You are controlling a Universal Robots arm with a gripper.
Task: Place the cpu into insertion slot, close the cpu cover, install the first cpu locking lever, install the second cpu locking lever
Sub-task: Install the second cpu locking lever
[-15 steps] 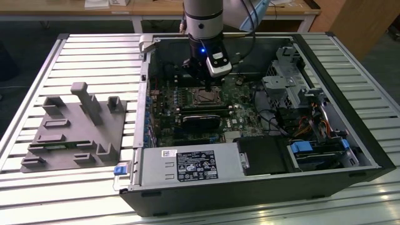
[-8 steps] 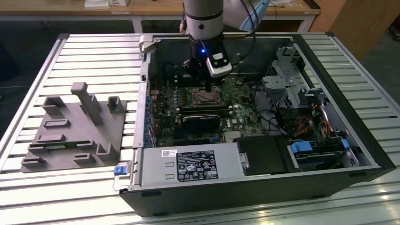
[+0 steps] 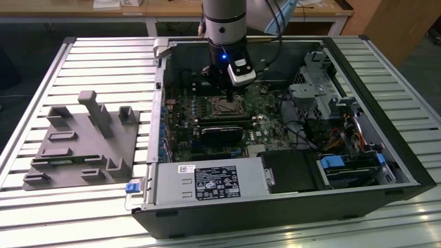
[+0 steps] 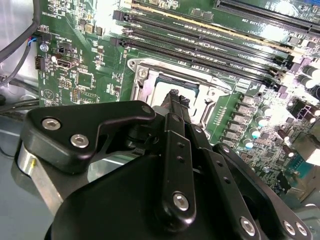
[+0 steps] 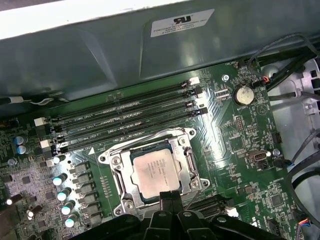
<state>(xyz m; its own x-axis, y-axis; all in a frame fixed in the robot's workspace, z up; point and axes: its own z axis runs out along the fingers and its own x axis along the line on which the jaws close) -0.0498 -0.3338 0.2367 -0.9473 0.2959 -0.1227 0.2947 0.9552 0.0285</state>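
You see the arm (image 3: 224, 23) reaching down into the open case (image 3: 406, 170), its gripper (image 3: 229, 96) just above the slot (image 3: 228, 107).

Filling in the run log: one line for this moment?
cpu: seated in insertion slot | cover: closed around it | gripper: at slot edge, fingers together | case: open

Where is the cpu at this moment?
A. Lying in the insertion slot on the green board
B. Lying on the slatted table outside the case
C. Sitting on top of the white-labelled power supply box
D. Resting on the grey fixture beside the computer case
A. In the first wrist view the cpu, pale grey face up, lies inside the silvery frame of the insertion slot, just ahead of the gripper.
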